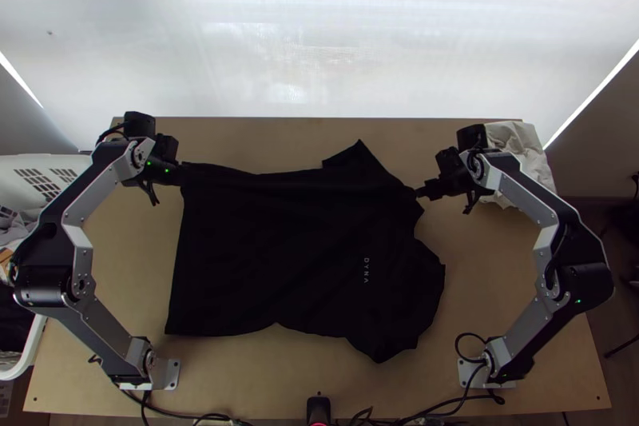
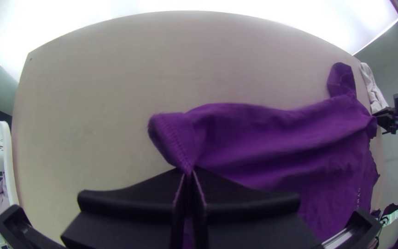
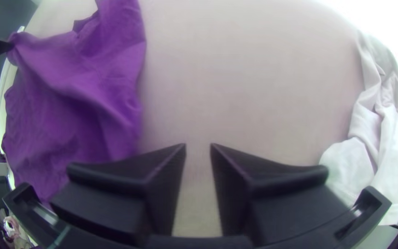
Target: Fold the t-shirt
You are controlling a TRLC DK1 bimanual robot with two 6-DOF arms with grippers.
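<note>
The T-shirt point(image 1: 271, 250) lies spread, ruffled along its far side, mid-desk point(image 1: 495, 266), hem towards the left edge. It looks light, soft and floppy, best taken by hem corner and shoulder. The left gripper point(image 2: 189, 171) pinches the far hem corner; the right gripper point(image 3: 198, 146) gapes empty near the shoulder. White cloth point(image 1: 523, 138) sits at the desk's far right corner.
</note>
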